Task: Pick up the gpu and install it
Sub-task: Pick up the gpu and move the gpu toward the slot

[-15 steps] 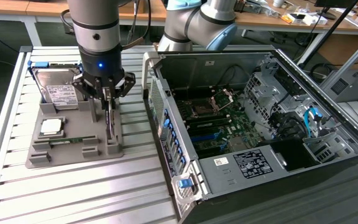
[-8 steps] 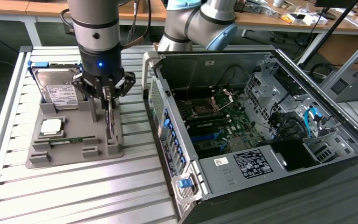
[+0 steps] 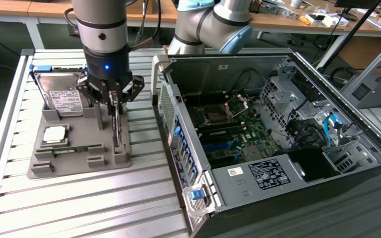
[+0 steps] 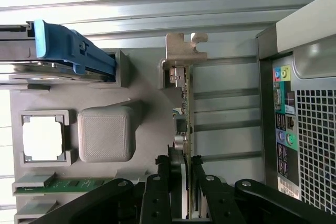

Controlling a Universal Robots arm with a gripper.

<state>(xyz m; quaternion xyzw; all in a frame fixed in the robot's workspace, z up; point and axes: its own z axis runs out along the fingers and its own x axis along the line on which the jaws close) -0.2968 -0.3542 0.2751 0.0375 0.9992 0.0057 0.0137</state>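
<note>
The gripper (image 3: 114, 105) has its jaws drawn narrow onto the top edge of the gpu (image 3: 115, 126), so the grasp looks made. The card stands on edge at the gray holder (image 3: 78, 167), along the holder's edge nearest the computer case (image 3: 177, 124); carrying and seating it there remain. Its long axis runs along that edge, with the silver bracket (image 4: 185, 45) toward the hard drive (image 3: 61, 96) end.

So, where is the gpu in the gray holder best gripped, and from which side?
Pinch its upper long edge from straight above, across the two flat faces: the gpu stands on edge in the gray holder, so that edge is free.
</note>
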